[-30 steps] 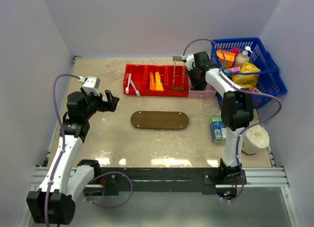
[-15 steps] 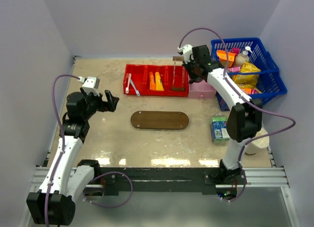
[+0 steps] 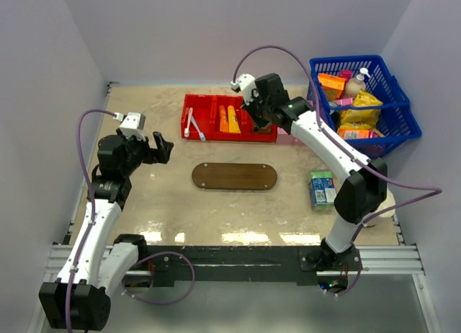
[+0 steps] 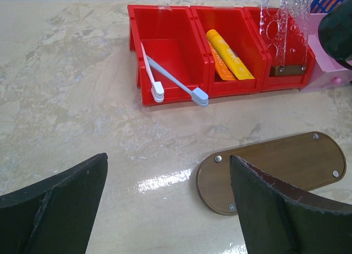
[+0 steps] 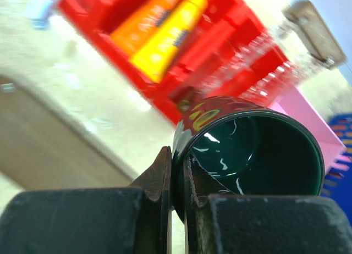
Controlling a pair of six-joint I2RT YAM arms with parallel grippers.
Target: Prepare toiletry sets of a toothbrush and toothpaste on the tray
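Clamped on a dark green cup [image 5: 264, 149] by its rim, the right gripper [image 5: 177, 166] is swinging over the red bin [image 3: 213, 136]; the left gripper [image 3: 161, 147] is idling wide open, the tray [image 3: 234, 176] unfilled.

**Desk surface and the items resting directly on it.**
The desk [image 3: 158, 196] is a pale, marbled beige slab, glossy along its near edge. The tray [image 3: 234, 176], a dark brown oval board, lies flat near the centre. Behind it, toward the far edge, stands a red bin [image 3: 216, 137] of three compartments, with a pink box [image 4: 330, 67] just beside its right end. A blue basket [image 3: 400, 95] occupies the far right corner. A small green-and-blue carton [image 3: 321, 187] lies right of the tray, apart from it.
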